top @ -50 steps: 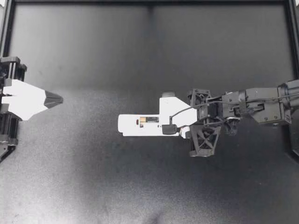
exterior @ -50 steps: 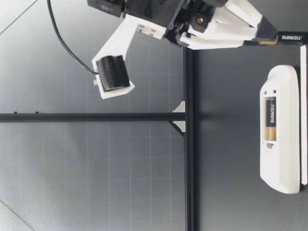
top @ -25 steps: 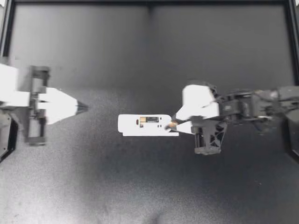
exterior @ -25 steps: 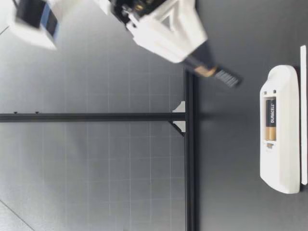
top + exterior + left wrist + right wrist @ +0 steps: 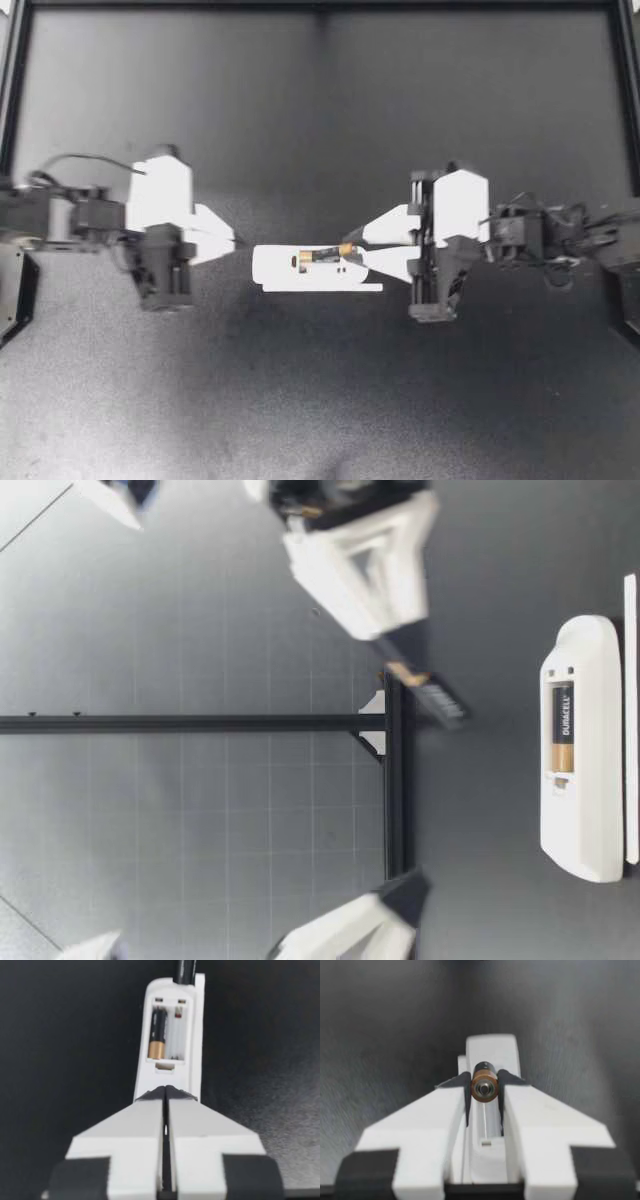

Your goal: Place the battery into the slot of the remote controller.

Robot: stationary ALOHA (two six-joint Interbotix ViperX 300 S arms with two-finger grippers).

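Right hand (image 5: 350,249) tight around battery (image 5: 484,1087)

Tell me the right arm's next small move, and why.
Probably lower the battery, levelling it, into the empty bay beside the seated cell. My right gripper is shut on the battery, which hangs tilted above the remote in the low view, not yet touching it. The left wrist view shows one bay filled and the other bare.
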